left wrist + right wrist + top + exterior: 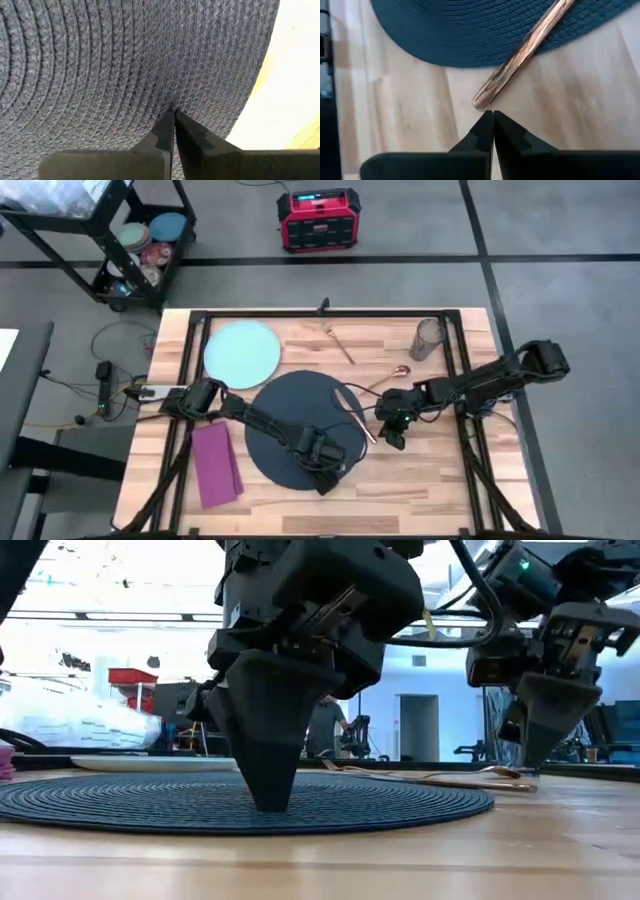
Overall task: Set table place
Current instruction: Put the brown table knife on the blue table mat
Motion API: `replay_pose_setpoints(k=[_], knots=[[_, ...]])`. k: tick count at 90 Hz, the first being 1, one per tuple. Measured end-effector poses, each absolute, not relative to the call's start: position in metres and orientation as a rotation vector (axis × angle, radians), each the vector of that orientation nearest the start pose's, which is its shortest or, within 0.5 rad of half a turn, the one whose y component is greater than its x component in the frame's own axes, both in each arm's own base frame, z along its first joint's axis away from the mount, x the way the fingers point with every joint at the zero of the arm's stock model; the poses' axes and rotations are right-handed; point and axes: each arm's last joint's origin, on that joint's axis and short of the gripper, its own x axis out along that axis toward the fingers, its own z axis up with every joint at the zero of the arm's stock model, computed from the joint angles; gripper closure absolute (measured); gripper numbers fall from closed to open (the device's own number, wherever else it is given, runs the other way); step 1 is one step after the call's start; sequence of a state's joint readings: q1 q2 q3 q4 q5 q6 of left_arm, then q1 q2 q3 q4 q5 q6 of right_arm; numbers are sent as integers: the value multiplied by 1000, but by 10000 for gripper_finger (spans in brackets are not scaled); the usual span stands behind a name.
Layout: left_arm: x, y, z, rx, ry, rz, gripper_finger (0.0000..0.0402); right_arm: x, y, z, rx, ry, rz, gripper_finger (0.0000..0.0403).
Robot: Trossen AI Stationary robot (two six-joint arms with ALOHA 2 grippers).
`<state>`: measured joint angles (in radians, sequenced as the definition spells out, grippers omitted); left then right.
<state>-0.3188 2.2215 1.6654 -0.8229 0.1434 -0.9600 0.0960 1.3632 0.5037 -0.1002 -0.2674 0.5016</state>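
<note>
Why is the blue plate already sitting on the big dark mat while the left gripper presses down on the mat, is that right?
Not quite. The high view shows the blue plate on the bare table beside the dark mat, not on it. The left gripper does press on the mat.

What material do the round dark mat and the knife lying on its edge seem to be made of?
The mat looks like braided cord or fibre, matte dark grey: concentric plaited rings show under the shut left claw. The knife looks like polished metal with a copper finish: bright reflections run along its smooth handle, just ahead of the shut right claw. Plated or solid, I cannot tell.
</note>
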Motion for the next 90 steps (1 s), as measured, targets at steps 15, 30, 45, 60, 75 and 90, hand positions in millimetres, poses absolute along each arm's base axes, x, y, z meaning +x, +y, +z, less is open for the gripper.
replay_pose_setpoints(k=[15,30,45,60,75,90], knots=[[419,-138,141,-665,1408,292,401,229,13,132,574,1013,55,403],[419,-137,141,-667,1405,292,401,230,4,126,589,1031,52,403],[419,-137,141,-662,1403,292,401,225,6,127,595,1073,50,403],[421,-137,141,-662,1383,285,401,226,0,128,586,1051,34,403],[424,-137,142,-666,1357,275,401,230,-14,128,599,1010,24,403],[424,-137,142,-668,1357,274,401,241,-24,132,595,983,30,403]])
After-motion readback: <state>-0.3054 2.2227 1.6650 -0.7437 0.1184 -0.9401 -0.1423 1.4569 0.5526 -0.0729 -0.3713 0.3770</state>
